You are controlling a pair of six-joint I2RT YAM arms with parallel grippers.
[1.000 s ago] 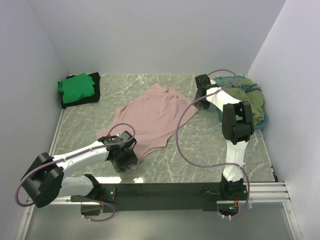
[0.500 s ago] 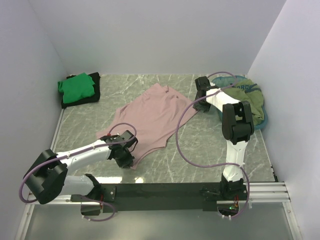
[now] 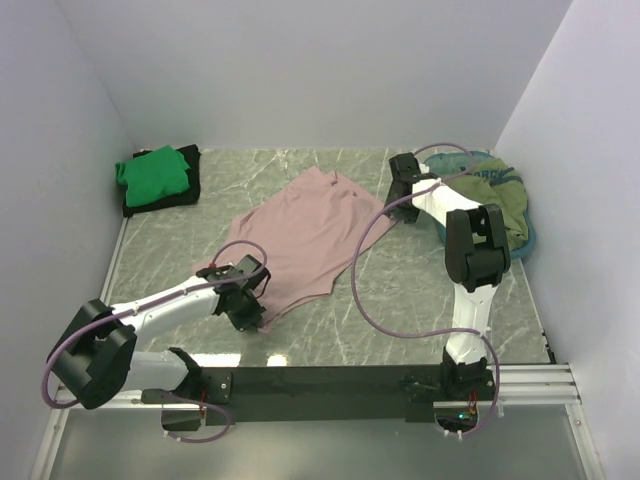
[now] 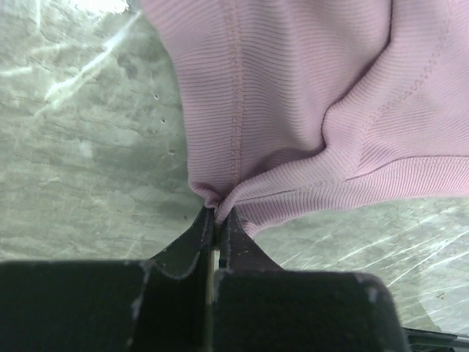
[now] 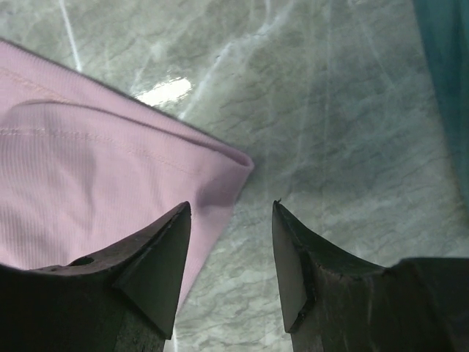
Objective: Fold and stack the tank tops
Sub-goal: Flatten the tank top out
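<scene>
Pink tank top corner pinched by left pincer; right pincer gaping

I've got the pink tank top up close: soft, matt cloth in a fine ribbed knit, with stitched seams. Under it the tabletop looks smooth and marble-patterned, glossy enough to throw white glare. The right fingers look like dull black, slightly scuffed plastic.

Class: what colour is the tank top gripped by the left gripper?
Dusty pink; the tank top in the left gripper shows best in the left wrist view.
</scene>
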